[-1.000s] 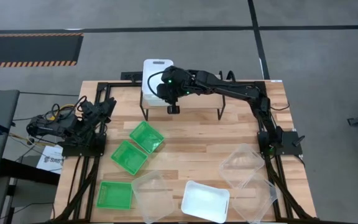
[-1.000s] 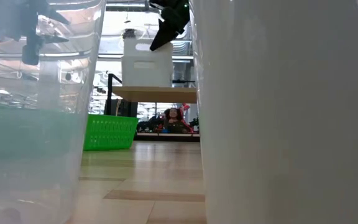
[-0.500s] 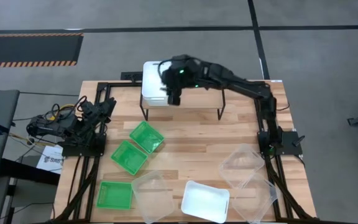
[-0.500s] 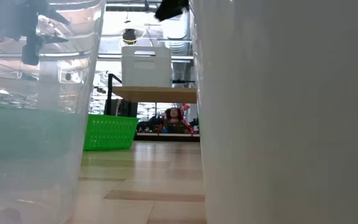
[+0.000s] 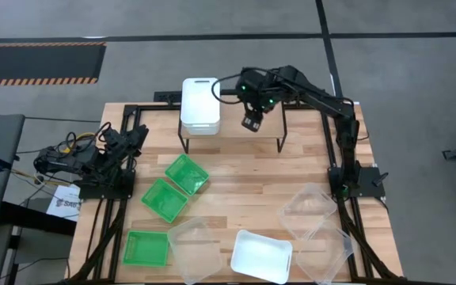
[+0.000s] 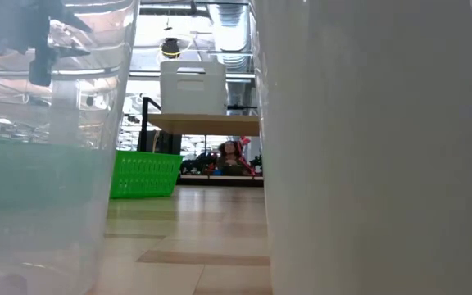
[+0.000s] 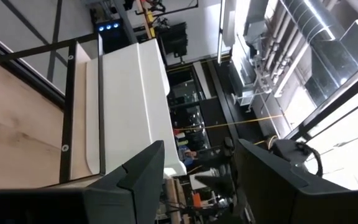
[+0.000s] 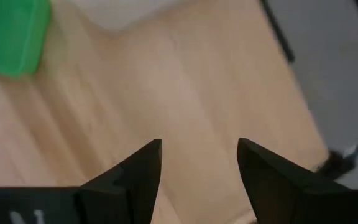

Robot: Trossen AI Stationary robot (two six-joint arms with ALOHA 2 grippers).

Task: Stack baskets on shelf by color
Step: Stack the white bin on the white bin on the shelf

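Note:
White baskets (image 5: 199, 104) sit stacked on the left end of the shelf (image 5: 244, 131); the low view shows the white stack (image 6: 192, 86) on the shelf's wooden top (image 6: 203, 124). My right gripper (image 5: 251, 123) hovers open over the shelf's middle, to the right of the stack; in its wrist view my right gripper (image 8: 199, 155) has nothing between its fingers. Three green baskets (image 5: 187, 173), (image 5: 163, 199), (image 5: 146, 248), three clear baskets (image 5: 196, 237), (image 5: 311, 207), (image 5: 327, 253) and one white basket (image 5: 262, 256) lie on the table. My left gripper (image 7: 197, 174) rests open at the table's left.
The left arm (image 5: 93, 158) lies folded by the left edge, with cables beside it. Bare tabletop (image 5: 244, 182) lies between the shelf and the loose baskets. A clear basket (image 6: 47, 164) and the white basket (image 6: 367, 147) stand right before the low camera.
My right gripper has come away from the top of the white stack, risen, and gone toward the table's right edge along the shelf. The white stack stays on the shelf's left end.

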